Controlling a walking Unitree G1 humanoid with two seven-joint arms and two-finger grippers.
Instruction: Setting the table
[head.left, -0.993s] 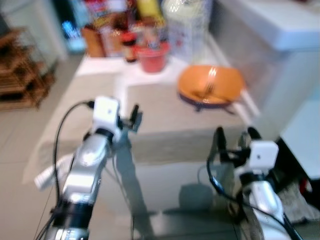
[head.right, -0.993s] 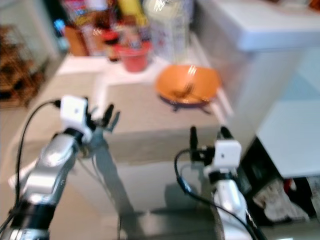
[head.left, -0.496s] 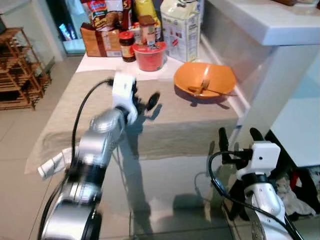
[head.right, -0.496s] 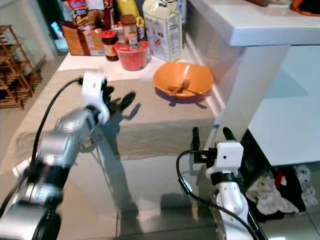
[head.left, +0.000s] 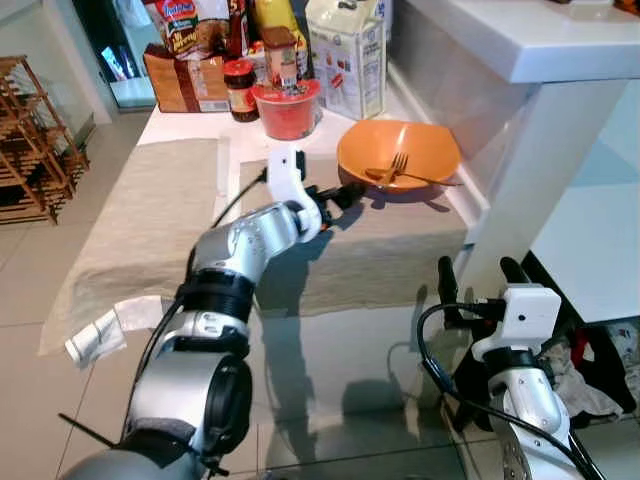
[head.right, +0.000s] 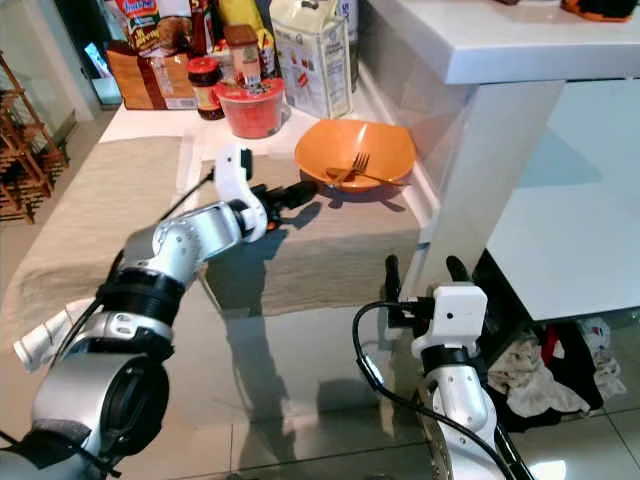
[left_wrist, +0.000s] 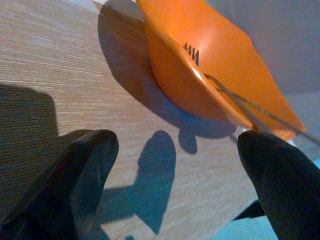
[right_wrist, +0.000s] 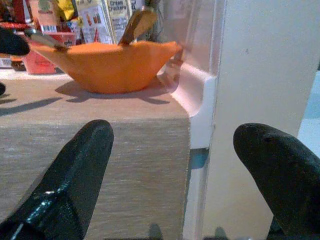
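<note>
The orange bowl (head.left: 398, 153) sits in the upper centre of the left eye view, on the beige cloth (head.left: 160, 215) that covers the desk (head.left: 185, 128), close to the desk's far right corner beside the white counter (head.left: 520, 40). A fork (head.left: 400, 172) lies in it, tines toward the middle of the bowl and handle running down and left to the near rim, so its long axis stands steeply in the picture. The left gripper (head.left: 345, 194) reaches out over the cloth at frame centre, its jaws released and spread, the tips just short of the bowl's near left rim; in the left wrist view the bowl (left_wrist: 210, 65) lies straight ahead between the two black fingers (left_wrist: 75, 170), not yet touched. The right gripper (head.left: 470, 275) hangs low in the lower right of the frame, below the desk edge, jaws also parted and holding nothing; its wrist view looks across at the bowl (right_wrist: 107, 65) from in front of the desk's edge. The left arm is clearly the nearer one, and the bowl lies ahead of it and slightly to the right. Behind the bowl, at the upper centre, stand a red cup (head.left: 287, 108), a dark jar (head.left: 240, 88) and a milk carton (head.left: 346, 58). My guess is that the next move is a short push forward to close on the rim.
</note>
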